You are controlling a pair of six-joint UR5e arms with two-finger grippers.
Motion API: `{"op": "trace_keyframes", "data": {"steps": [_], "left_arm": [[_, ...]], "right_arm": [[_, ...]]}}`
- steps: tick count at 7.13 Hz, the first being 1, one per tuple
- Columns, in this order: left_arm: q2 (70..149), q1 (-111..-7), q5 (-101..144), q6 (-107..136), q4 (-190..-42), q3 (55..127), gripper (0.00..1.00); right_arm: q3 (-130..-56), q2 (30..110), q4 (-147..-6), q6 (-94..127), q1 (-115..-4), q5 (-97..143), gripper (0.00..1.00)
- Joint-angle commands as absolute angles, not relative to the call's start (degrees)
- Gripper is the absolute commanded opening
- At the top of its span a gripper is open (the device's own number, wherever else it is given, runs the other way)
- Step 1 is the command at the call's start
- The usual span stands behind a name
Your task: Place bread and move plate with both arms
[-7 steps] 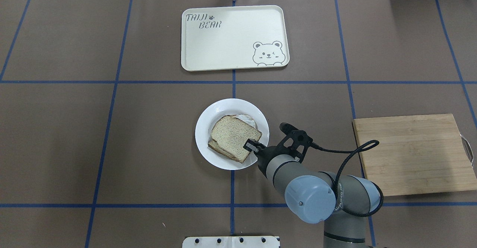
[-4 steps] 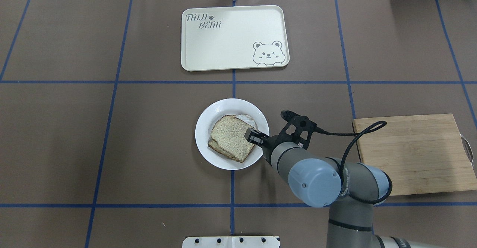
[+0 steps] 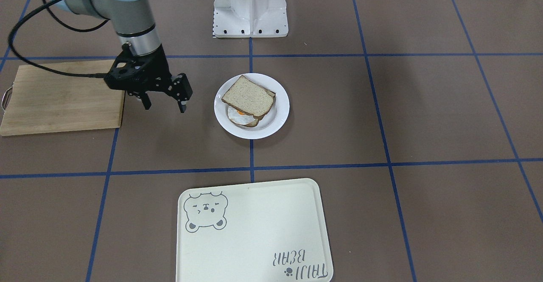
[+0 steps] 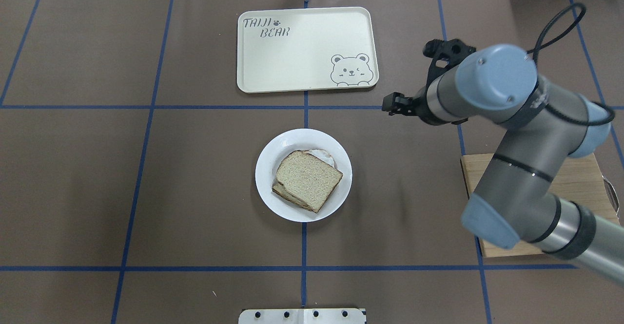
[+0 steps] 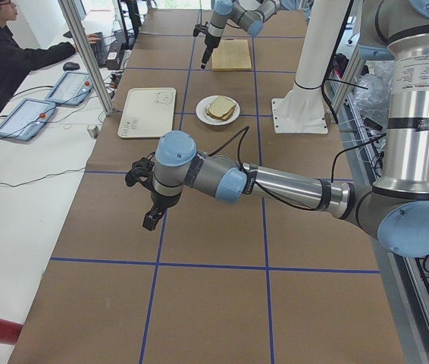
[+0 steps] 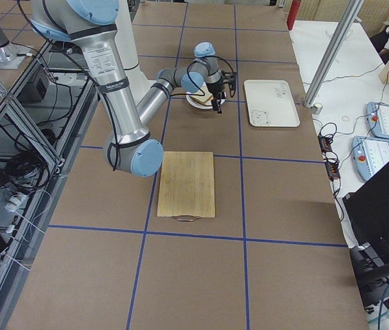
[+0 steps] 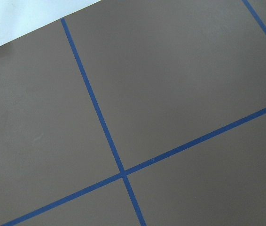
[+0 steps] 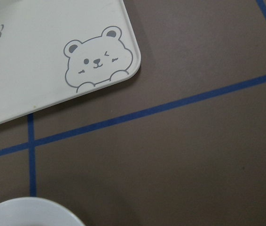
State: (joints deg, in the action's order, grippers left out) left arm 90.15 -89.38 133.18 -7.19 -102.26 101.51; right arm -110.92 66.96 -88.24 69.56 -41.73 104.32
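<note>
The white plate [image 4: 265, 168] sits at the table's middle. The beige bread slice [image 4: 308, 178] lies on top of a stack on it, over a fried egg and a tanner slice; it also shows in the front view [image 3: 248, 97]. My right gripper [image 3: 164, 104] is open and empty. It hangs above the table, right of and beyond the plate in the overhead view [image 4: 392, 107], well apart from it. My left gripper [image 5: 151, 220] shows only in the left side view, far from the plate, over bare table; I cannot tell its state.
A cream bear tray [image 4: 302, 56] lies beyond the plate. A wooden cutting board [image 4: 585, 182] lies at the right, partly under my right arm. The robot's white base [image 3: 250, 6] stands at the near edge. An operator sits past the table's far side.
My right gripper was at the bread's right corner on the plate. It has let go, risen and swung away to the far right. The bread stays on the stack.
</note>
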Motion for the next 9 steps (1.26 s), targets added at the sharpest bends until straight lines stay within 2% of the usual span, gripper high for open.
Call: {"op": "trace_keyframes", "data": {"steps": [1, 5, 7, 9], "left_arm": [[90.2, -89.4, 133.2, -6.9, -103.3, 101.9, 0.98], [90.2, -88.8, 144.9, 8.6, -113.1, 101.3, 0.98], [90.3, -85.4, 149.7, 22.3, -118.9, 101.3, 0.98], [90.7, -77.6, 149.3, 40.0, -128.9, 101.2, 0.98]], "right_arm": [[-107.5, 69.2, -91.1, 48.0, -54.1, 116.6, 1.0], [-106.3, 87.4, -91.1, 8.7, -74.8, 128.7, 1.0], [-106.3, 97.9, -90.8, 3.5, -82.3, 132.3, 1.0], [-106.9, 102.6, -90.4, 1.6, -86.8, 131.4, 1.0]]}}
